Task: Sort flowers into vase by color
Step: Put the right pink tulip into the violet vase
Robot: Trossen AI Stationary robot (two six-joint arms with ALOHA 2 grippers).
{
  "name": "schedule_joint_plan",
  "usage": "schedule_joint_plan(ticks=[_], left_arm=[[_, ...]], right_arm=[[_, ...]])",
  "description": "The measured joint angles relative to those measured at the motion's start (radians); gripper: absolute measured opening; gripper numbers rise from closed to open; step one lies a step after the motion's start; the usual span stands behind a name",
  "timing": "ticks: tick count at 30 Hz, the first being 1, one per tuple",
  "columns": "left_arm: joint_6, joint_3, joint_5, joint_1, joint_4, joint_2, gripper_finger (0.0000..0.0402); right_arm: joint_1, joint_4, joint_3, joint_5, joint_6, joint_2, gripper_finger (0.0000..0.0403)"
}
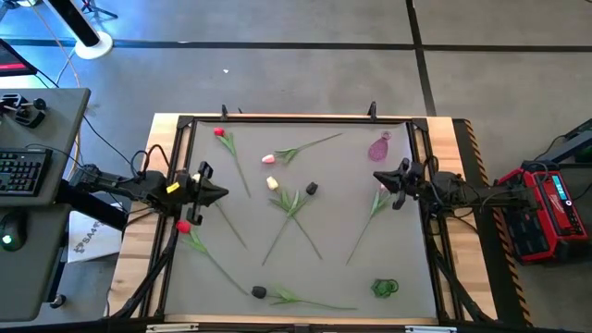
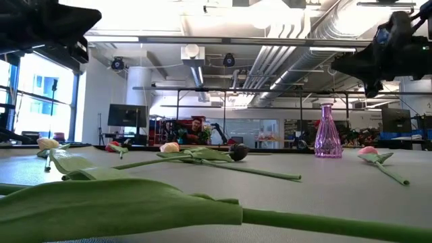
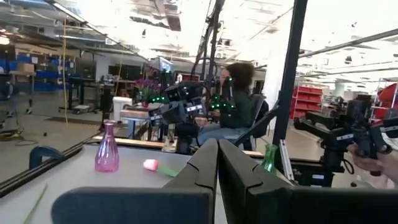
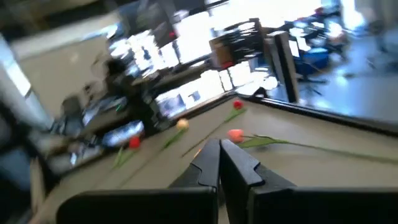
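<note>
Nothing is sorted yet: the tulips lie scattered flat across the grey mat, and both the pink vase and the green vase stand empty. The left gripper and right gripper hover, fingers pressed together, holding nothing. Large lettering is readable on the white box at the left.

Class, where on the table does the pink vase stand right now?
In the high view the pink vase stands near the table's far right corner, just beyond the right gripper, with a pink tulip lying nearby.
</note>
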Motion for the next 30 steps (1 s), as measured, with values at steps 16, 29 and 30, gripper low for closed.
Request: schedule_joint_plan(ticks=[16, 29, 30], left_arm=[[-0.281, -0.001, -0.253, 0.000, 0.109, 0.289, 0.0000], [-0.415, -0.001, -0.336, 0.001, 0.135, 0.550, 0.0000], [-0.415, -0.001, -0.336, 0.001, 0.135, 0.556, 0.0000]], right_arm=[[0.000, -0.029, 0.000, 0.073, 0.297, 0.002, 0.0003], [-0.012, -0.336, 0.206, 0.111, 0.533, 0.218, 0.0138], [-0.021, -0.391, 0.238, 0.123, 0.543, 0.245, 0.0145]])
